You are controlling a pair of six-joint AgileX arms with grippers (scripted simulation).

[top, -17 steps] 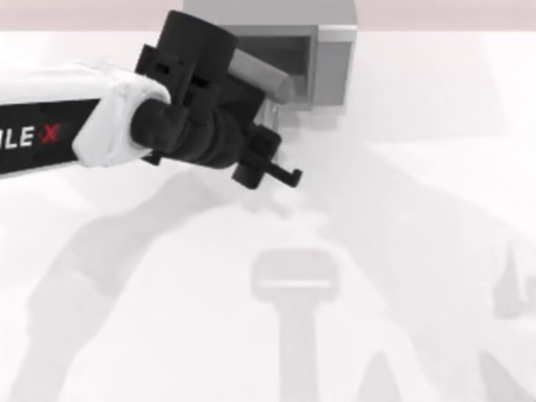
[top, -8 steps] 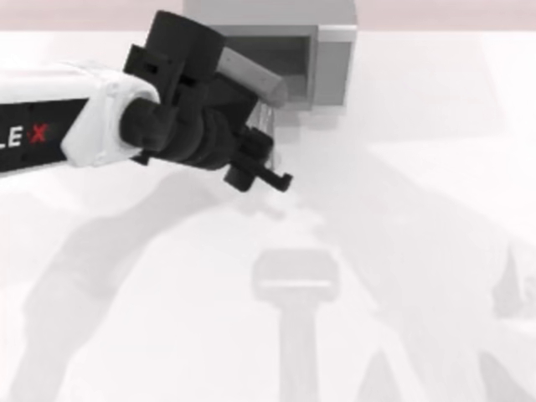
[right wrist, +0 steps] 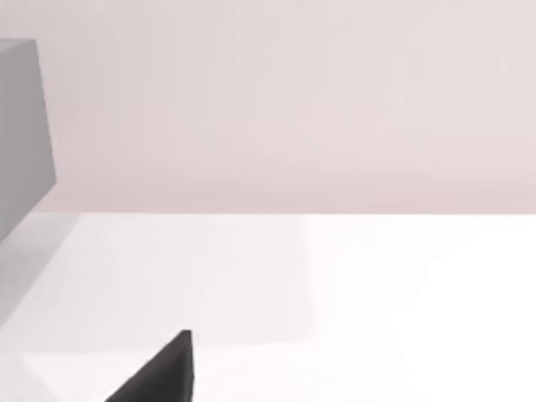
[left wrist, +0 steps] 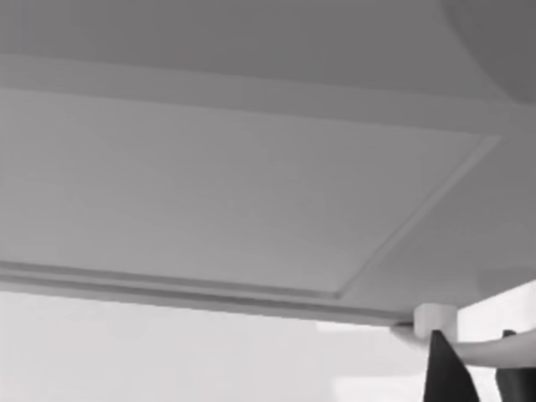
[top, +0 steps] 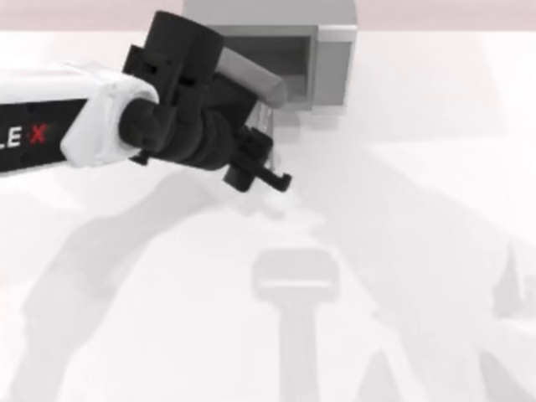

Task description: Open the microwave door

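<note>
our left tool [top: 270, 159] grips the slim silver bar handle [left wrist: 435, 322] of the flat grey windowed microwave door [top: 251, 74], which stands ajar.

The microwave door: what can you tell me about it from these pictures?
The microwave door is a flat grey panel, swung partway out from the grey microwave at the table's far edge, so the dark cavity shows behind it. The top view shows mostly its upper edge, angled toward the left. The left wrist view shows its face close up: a large window inside a darker frame, smooth and matte. The left gripper is at its free end; whether it touches is hidden.
</note>
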